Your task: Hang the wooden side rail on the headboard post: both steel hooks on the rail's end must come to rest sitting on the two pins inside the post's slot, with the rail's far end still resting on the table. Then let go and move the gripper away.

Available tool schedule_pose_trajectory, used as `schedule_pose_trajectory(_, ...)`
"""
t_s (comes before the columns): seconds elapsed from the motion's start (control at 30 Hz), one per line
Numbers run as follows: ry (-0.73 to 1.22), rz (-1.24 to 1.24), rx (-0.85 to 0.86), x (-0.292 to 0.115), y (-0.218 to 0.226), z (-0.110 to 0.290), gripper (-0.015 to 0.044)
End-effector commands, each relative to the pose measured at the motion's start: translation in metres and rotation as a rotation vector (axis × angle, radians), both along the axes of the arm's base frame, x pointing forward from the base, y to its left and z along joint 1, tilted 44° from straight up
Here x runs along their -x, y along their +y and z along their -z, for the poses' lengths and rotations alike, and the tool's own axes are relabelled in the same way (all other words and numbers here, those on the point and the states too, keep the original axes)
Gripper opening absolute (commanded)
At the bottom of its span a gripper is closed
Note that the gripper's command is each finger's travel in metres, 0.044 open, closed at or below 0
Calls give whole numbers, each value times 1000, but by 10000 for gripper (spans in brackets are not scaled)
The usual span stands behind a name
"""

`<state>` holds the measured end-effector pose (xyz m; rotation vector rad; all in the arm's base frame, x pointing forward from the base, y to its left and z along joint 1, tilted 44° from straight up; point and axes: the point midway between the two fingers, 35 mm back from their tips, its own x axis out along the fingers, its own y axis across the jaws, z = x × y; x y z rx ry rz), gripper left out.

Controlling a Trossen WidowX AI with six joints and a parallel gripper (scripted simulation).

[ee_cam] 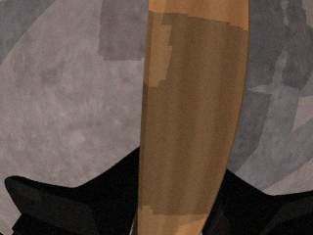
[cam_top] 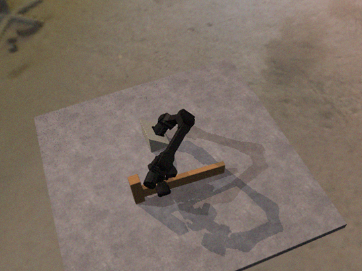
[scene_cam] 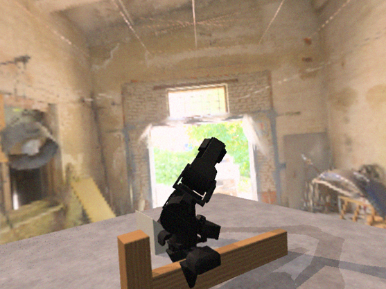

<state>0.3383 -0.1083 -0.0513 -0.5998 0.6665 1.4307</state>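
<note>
The wooden headboard post (cam_top: pixel 137 191) (scene_cam: pixel 135 272) stands upright at the left end of the rail. The wooden side rail (cam_top: pixel 204 174) (scene_cam: pixel 255 249) (ee_cam: pixel 193 113) runs on edge from the post toward the right. In the exterior view its near end meets the post's face with no visible gap, and its far end is low at the table. My gripper (cam_top: pixel 162 187) (scene_cam: pixel 196 266) (ee_cam: pixel 169 153) is shut on the rail near the post end, one finger on each side. The steel hooks, the slot and the pins are hidden, so whether the hooks sit on the pins cannot be told.
A pale grey wedge-shaped block (cam_top: pixel 154 140) (scene_cam: pixel 156 236) stands on the table (cam_top: pixel 84 160) (scene_cam: pixel 55 266) behind the post and rail, near the arm's base. The arm reaches over the rail from behind. Arm shadows fall in front of the rail.
</note>
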Motion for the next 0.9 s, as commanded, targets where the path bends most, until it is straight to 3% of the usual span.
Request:
schedule_pose_trajectory(0.0, -9, 7, 7, -1, -4, 0, 0)
schedule_pose_trajectory(0.87, -9, 7, 7, -1, -1, 3, 0)
